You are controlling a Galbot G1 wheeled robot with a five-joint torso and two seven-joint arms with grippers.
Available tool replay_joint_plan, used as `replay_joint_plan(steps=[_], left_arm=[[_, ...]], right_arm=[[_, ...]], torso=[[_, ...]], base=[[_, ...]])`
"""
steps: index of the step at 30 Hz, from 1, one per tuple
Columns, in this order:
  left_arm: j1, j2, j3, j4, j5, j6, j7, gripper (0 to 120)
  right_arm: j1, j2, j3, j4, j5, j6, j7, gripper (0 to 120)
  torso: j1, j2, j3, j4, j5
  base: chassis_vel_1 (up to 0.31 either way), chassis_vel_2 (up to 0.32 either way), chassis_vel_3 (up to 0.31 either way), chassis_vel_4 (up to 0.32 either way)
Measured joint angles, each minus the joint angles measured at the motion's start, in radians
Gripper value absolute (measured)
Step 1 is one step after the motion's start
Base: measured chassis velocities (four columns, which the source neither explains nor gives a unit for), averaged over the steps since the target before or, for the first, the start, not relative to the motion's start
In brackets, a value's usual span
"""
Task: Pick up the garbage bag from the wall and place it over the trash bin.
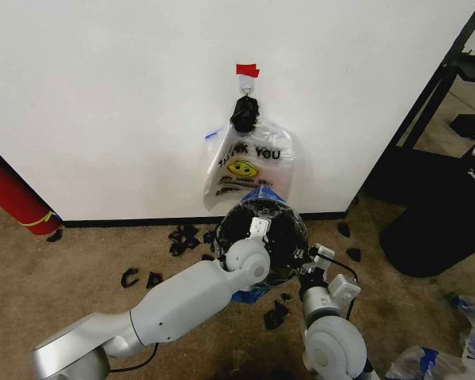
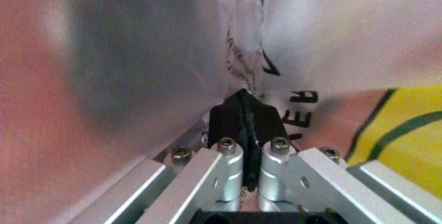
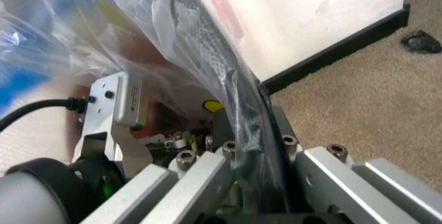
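The trash bin [image 1: 279, 237] stands on the carpet against the wall [image 1: 103, 95]. The garbage bag [image 1: 263, 194], crinkly clear plastic with blue patches, is draped over and around it. My left gripper [image 1: 259, 228] is at the bin's top. In the left wrist view my left gripper [image 2: 247, 118] is shut on a thin dark strip. My right gripper [image 1: 315, 257] is at the bin's right side. My right gripper [image 3: 252, 125] is shut on the bag [image 3: 138, 22] where it lies over the dark bin rim [image 3: 228, 74].
Above the bin, a black knotted bundle [image 1: 244, 115] and a clear "THANK YOU" bag [image 1: 249, 166] hang under red tape [image 1: 248, 70]. A red cylinder [image 1: 12, 194] leans at left. Black scraps [image 1: 182, 237] litter the carpet. Dark furniture [image 1: 443, 206] stands at right and loose plastic [image 1: 435, 364] lies near it.
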Motion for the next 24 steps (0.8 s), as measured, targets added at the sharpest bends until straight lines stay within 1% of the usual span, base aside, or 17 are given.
replay_joint_plan(steps=[2,5,6,10,13,14,17,20,21,24], left_arm=[[0.004,0.007,-0.002,-0.007,0.000,-0.002,0.002,0],[0.017,0.028,-0.003,-0.055,-0.003,-0.007,0.003,0],[0.017,0.028,-0.003,-0.055,-0.003,-0.007,0.003,0],[0.042,0.075,-0.002,-0.169,0.013,-0.029,0.011,0],[0.050,0.092,-0.004,-0.210,0.066,-0.045,0.024,0],[0.050,0.092,-0.004,-0.210,0.066,-0.045,0.024,0],[0.048,0.093,-0.009,-0.200,0.137,-0.079,0.039,0],[0.039,0.075,-0.014,-0.156,0.170,-0.097,0.046,0],[0.039,0.075,-0.014,-0.156,0.170,-0.097,0.046,0],[0.041,0.054,-0.019,-0.109,0.205,-0.101,0.059,0]], right_arm=[[0.005,-0.001,0.006,0.001,0.016,-0.004,0.009,0],[0.023,-0.001,0.017,-0.013,0.042,-0.006,0.026,0],[0.023,-0.001,0.017,-0.013,0.042,-0.006,0.026,0],[0.049,0.000,0.030,-0.028,0.091,-0.016,0.056,0],[0.052,-0.001,0.030,-0.031,0.094,-0.018,0.058,0],[0.052,-0.001,0.030,-0.031,0.094,-0.018,0.058,0],[0.048,0.002,0.027,-0.028,0.094,-0.018,0.057,0],[0.039,0.007,0.021,-0.018,0.091,-0.018,0.054,0],[0.039,0.007,0.021,-0.018,0.091,-0.018,0.054,0],[0.031,0.009,0.017,-0.011,0.086,-0.018,0.044,0]], torso=[[0.000,0.000,0.000,0.0000,0.0000],[0.000,0.000,0.000,0.0000,-0.0001],[0.000,0.000,0.000,0.0000,-0.0001],[0.000,0.000,0.000,0.0002,-0.0001],[0.000,0.000,0.000,0.0001,-0.0001],[0.000,0.000,0.000,0.0001,-0.0001],[0.000,0.000,0.000,0.0001,-0.0001],[0.000,0.000,0.000,0.0000,-0.0001],[0.000,0.000,0.000,0.0000,-0.0001],[0.000,0.000,0.000,0.0000,-0.0001]], base=[[0.000,0.000,0.000,0.000],[0.000,0.000,0.000,0.000],[0.000,0.000,0.000,0.000],[0.000,0.000,0.000,0.000],[0.000,0.000,0.000,0.000],[0.000,0.000,0.000,0.000],[0.000,0.000,0.000,0.000],[0.000,0.000,0.000,0.000],[0.000,0.000,0.000,0.000],[0.000,0.000,0.000,0.000]])
